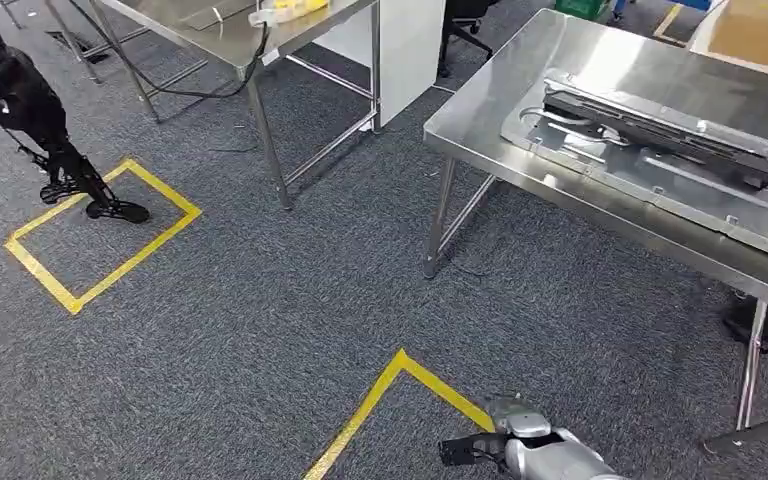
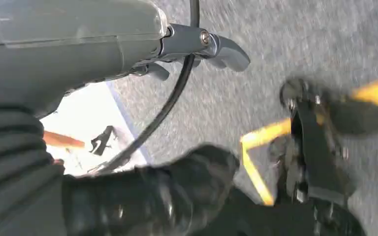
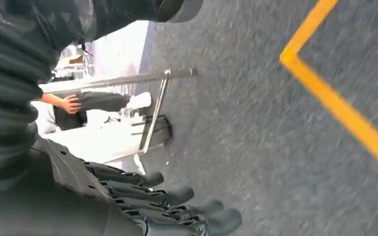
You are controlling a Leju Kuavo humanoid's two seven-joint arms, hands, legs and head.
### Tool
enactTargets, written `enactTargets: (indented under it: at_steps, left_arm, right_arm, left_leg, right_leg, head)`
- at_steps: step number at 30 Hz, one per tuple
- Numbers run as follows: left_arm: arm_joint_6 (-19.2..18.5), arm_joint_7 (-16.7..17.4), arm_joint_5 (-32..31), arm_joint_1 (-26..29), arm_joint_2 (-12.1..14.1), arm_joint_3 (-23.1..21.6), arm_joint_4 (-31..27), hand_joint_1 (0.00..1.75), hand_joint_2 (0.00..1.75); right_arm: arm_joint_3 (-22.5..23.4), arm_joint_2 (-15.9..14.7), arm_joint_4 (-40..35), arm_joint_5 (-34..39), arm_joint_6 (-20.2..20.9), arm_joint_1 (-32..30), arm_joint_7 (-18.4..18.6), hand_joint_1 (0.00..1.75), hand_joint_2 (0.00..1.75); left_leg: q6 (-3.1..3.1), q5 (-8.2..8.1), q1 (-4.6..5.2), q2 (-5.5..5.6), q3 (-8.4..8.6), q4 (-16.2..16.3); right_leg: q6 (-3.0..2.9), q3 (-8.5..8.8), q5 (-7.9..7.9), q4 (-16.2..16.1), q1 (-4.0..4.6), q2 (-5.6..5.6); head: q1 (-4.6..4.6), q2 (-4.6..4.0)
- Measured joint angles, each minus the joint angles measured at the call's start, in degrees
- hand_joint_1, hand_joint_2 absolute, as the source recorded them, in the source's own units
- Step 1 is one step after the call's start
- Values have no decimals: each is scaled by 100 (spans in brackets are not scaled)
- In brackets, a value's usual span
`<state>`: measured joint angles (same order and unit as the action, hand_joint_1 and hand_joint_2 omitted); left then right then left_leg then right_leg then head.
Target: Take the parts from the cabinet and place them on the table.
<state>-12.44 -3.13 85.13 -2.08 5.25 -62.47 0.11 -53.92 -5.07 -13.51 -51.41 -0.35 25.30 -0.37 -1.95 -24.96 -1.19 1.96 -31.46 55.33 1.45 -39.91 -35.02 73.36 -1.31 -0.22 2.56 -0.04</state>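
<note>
Head view: right hand (image 1: pixel 520 440) low by yellow floor tape (image 1: pixel 390 395), holding nothing. Parts (image 1: pixel 650 130) lie on steel table (image 1: pixel 480 110) ahead-right.
L wrist view: left hand (image 2: pixel 177 54) blurred, can't tell grip.
R wrist view: fingers (image 3: pixel 177 196) straight, loosely apart, empty.
Cabinet unsighted; prob. turn slowly, arms tucked.

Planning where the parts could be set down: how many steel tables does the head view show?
2: one steel table at right carrying a flat metal part, another at upper centre. Others may lie beyond the frame.
</note>
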Motion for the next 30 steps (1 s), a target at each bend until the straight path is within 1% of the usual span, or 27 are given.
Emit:
enactTargets:
  at_steps: [1,2,3,4,5,6,7,8,9,10,11,12,13,15,16,17,18,19,20,21,22,23,26,27,28,29,30]
  left_arm:
    - [0,0,0,-1,0,-2,0,0,0]
    - [7,2,2,-7,0,-4,0,0,0]
    - [11,4,2,-7,0,-7,0,0,0]
    - [15,4,4,-7,0,-11,0,0,0]
    - [22,7,4,-12,0,-18,0,0,0]
    - [28,7,4,-24,2,-33,0,0,0]
    - [35,7,4,-26,13,-44,0,0,0]
    - [48,15,4,-29,15,-70,0,0,0]
    - [57,15,4,-28,15,-98,0,0,0]
    - [65,20,7,-14,15,-122,0,0,0]
    - [70,20,7,-5,13,-142,-2,0,0]
    - [76,20,7,2,0,-146,-7,0,0]
    - [87,20,7,-20,0,-151,-7,0,0]
    - [118,22,9,-60,0,-153,-7,0,0]
    - [118,22,9,-69,0,-155,-9,0,0]
    - [120,22,9,-69,0,-157,-9,0,0]
    - [120,22,9,-66,-2,-160,-9,0,0]
    - [125,22,13,-65,-2,-175,-11,0,0]
    - [125,22,15,-66,-2,-190,-11,0,0]
    - [125,22,15,-82,-2,-199,-11,0,0]
    - [129,24,15,-98,24,-201,-11,0,0]
    - [129,20,15,-107,33,-208,-11,0,0]
    - [140,22,15,-75,61,-249,-9,0,0]
    - [146,24,15,-58,59,-258,-11,0,0]
    - [151,22,17,-103,57,-269,-11,0,0]
    - [157,28,17,-110,59,-282,-11,0,0]
    - [168,31,20,-114,57,-289,-11,0,0]
  right_arm:
    - [5,0,2,7,40,-64,9,0,175]
    - [9,4,7,7,75,-120,57,0,175]
    - [20,4,15,-2,101,-149,94,0,175]
    - [26,2,24,-18,143,-169,136,0,175]
    - [26,4,31,-44,191,-177,184,0,175]
    - [26,9,39,-81,250,-189,223,0,175]
    - [26,26,39,-102,277,-219,236,0,175]
    - [26,28,50,-129,357,-254,278,0,175]
    - [29,35,59,-151,418,-287,297,0,175]
    - [29,89,59,-175,450,-318,302,0,175]
    - [29,118,63,-195,459,-329,308,0,175]
    - [29,127,68,-208,468,-332,321,0,175]
    - [29,144,70,-208,468,-346,323,0,175]
    - [29,144,72,-214,472,-421,321,0,175]
    - [29,144,76,-219,472,-452,306,0,175]
    - [29,144,85,-225,472,-464,278,0,175]
    - [29,144,85,-227,472,-464,260,0,175]
    - [29,144,87,-240,472,-462,199,0,175]
    - [29,144,87,-243,472,-461,170,0,175]
    - [29,144,85,-247,472,-455,151,0,175]
    - [29,168,83,-249,470,-482,133,0,175]
    - [29,162,90,-258,468,-487,135,0,175]
    - [29,212,85,-258,472,-465,118,0,175]
    - [31,214,85,-258,477,-465,116,0,175]
    - [35,205,87,-258,494,-480,109,0,175]
    - [64,205,87,-258,518,-513,92,0,175]
    - [94,205,87,-256,538,-535,83,0,175]
  left_leg:
    - [9,28,0,74,-86,43]
    - [29,58,-8,159,-186,102]
    - [56,80,-24,238,-281,170]
    - [86,99,-46,321,-382,256]
    - [117,109,-65,388,-475,343]
    - [176,135,-62,448,-555,382]
    - [222,155,-62,514,-589,412]
    - [268,186,-31,571,-615,448]
    - [317,249,-35,662,-644,420]
    - [344,312,-46,765,-682,401]
    - [358,305,-85,722,-727,433]
    - [340,95,-34,320,-793,586]
    - [337,-227,-31,87,-903,879]
    - [352,-829,-33,-110,-1132,1729]
    - [354,-922,-33,-137,-1170,2052]
    - [347,-824,-33,-155,-1094,2172]
    - [326,-663,-32,-167,-948,2092]
    - [284,-466,-21,-202,-642,1795]
    - [240,-391,-1,-272,-344,1453]
    - [156,-462,58,-543,199,812]
    - [117,-733,126,-788,541,266]
    - [120,-714,157,-750,573,179]
    - [-6,-521,227,-544,477,16]
    - [-18,-395,186,-491,475,-50]
    - [-66,-314,182,-427,404,-76]
    - [-121,-230,176,-345,313,-72]
    - [-147,-165,177,-278,228,-59]
  right_leg:
    - [13,-12,-48,189,-4,3]
    - [30,124,31,88,-16,4]
    - [38,377,190,-251,-33,13]
    - [54,735,373,-787,-57,55]
    - [65,1018,381,-1265,-88,203]
    - [58,1021,228,-1245,-42,415]
    - [-14,979,381,-1202,-18,549]
    - [-42,953,325,-1238,-59,527]
    - [-109,940,344,-1202,-35,457]
    - [-170,925,390,-1208,-36,337]
    - [-256,859,446,-1242,-58,223]
    - [-313,807,490,-1249,-35,151]
    - [-344,766,541,-1253,-4,75]
    - [-357,623,637,-1252,54,-132]
    - [-364,543,687,-1252,76,-252]
    - [-367,449,748,-1250,102,-366]
    - [-367,376,795,-1249,121,-445]
    - [-366,286,856,-1249,150,-532]
    - [-367,260,900,-1249,167,-594]
    - [-359,232,960,-1242,172,-673]
    - [-316,213,993,-1243,189,-754]
    - [-276,236,1041,-1263,156,-853]
    - [-166,290,1204,-1355,77,-1088]
    - [-114,259,1099,-1300,44,-772]
    - [-92,200,828,-1140,34,-375]
    - [-87,84,458,-754,35,-147]
    - [-73,-32,173,-334,40,-46]
  head:
    - [0,0]
    - [0,0]
    - [-2,0]
    - [0,0]
    - [-2,0]
    - [0,0]
    - [-13,0]
    - [0,0]
    - [0,0]
    - [-13,0]
    - [-6,0]
    - [-4,0]
    - [9,0]
    - [9,0]
    - [7,0]
    - [9,0]
    - [9,0]
    - [11,0]
    - [9,0]
    - [11,0]
    - [7,0]
    - [-11,0]
    - [24,0]
    - [31,0]
    - [31,0]
    - [11,0]
    - [11,0]
